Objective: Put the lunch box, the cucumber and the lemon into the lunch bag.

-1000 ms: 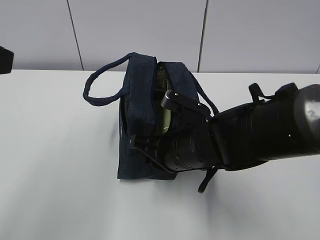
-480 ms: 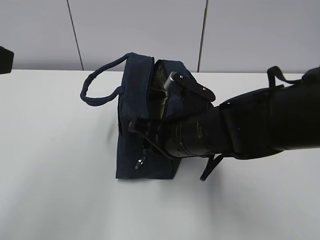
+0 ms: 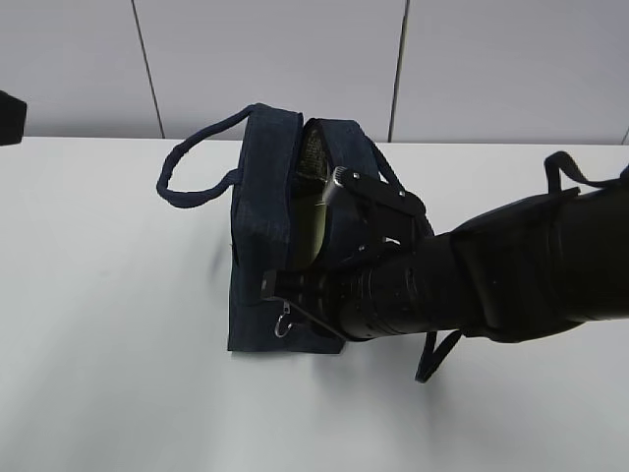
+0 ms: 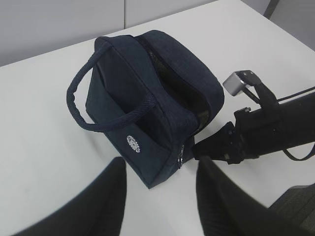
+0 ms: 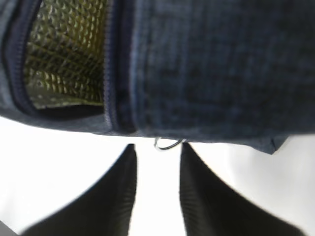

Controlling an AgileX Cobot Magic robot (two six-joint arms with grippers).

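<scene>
Right wrist view is showing the bag (image 5: 211,69), its zipper ring (image 5: 167,144) hanging at 12 o'clock before the right jaws, which are pressing together, empty. Left jaws are standing half open, holding nothing.

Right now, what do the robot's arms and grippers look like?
Both are black. The right arm is a thick dark tube with ribbed rings, loose black cables and a grey block near the wrist. Each gripper, left and right, has two tapering black fingers.

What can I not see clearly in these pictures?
- Contents of the lunch bag: hidden by its walls in all views; the exterior view shows only a pale green sliver.
- Right gripper tip: exterior view, merges with dark fabric.
- Ring pull: right wrist view, blurred.
</scene>
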